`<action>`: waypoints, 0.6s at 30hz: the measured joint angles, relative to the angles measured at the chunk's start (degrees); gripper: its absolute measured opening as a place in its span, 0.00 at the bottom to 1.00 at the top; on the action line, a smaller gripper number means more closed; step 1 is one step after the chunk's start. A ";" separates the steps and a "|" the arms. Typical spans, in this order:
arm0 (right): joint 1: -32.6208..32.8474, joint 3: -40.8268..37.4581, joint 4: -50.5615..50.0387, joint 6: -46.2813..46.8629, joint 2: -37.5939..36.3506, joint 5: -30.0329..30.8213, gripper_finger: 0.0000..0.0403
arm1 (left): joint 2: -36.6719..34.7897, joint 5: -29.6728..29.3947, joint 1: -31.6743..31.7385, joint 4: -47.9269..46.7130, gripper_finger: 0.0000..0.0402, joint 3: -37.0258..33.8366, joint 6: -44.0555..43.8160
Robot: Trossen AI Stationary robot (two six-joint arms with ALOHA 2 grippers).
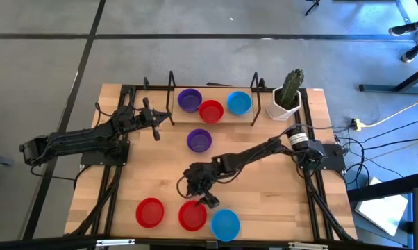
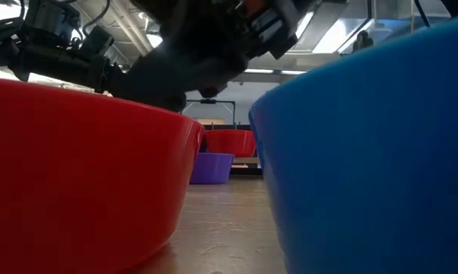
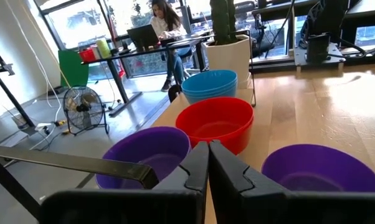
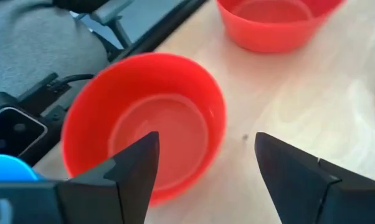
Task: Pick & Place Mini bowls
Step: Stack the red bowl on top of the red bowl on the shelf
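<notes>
My right fingers [image 1: 207, 200] hang just over the middle red bowl [image 1: 192, 215] in the front row of the counter [image 1: 264, 187]. They are partly open and hold nothing. In my right wrist view the two dark fingers [image 4: 128, 168] stand on either side of that red bowl [image 4: 145, 121], one tip over its inside and the other over bare wood.

The front row has three bowls: a red bowl [image 1: 150, 212] at the left, the middle red one, and a blue bowl [image 1: 225, 224] at the right (the blue one is just beside the middle red one). From counter height the red bowl [image 2: 77, 160] and the blue bowl [image 2: 373, 144] look huge.

A purple bowl [image 1: 198, 140] sits alone near the middle of the counter. At the back are three more: a purple bowl [image 1: 189, 100], a red bowl [image 1: 211, 110] touching it, and a blue bowl [image 1: 239, 103]. A cactus in a white pot [image 1: 287, 97] stands at the back right corner.

My left fingers [image 1: 155, 126] wait at the back left, near the back purple bowl. They are pressed tight together with nothing between them [image 3: 207, 171].

Far off in the room, a person [image 3: 166, 28] sits at a desk.
</notes>
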 joint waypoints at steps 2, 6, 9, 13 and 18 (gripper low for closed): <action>-0.35 0.00 -0.12 0.41 0.01 -0.08 0.65 | 0.00 0.00 0.01 0.00 0.01 0.00 0.01; -0.49 0.04 0.14 1.00 1.11 -1.60 0.65 | 0.00 0.00 -0.01 -0.02 0.01 0.00 0.02; -0.47 0.01 -0.01 2.52 2.96 -2.71 0.65 | 0.00 0.00 -0.01 -0.03 0.02 0.00 0.01; -1.16 -0.02 0.47 3.77 3.42 -5.05 0.65 | 0.00 0.00 0.00 -0.18 0.02 0.00 0.00; -1.40 -0.01 0.36 3.77 3.40 -4.97 0.65 | 0.00 -0.02 -0.01 -0.27 0.01 0.00 0.02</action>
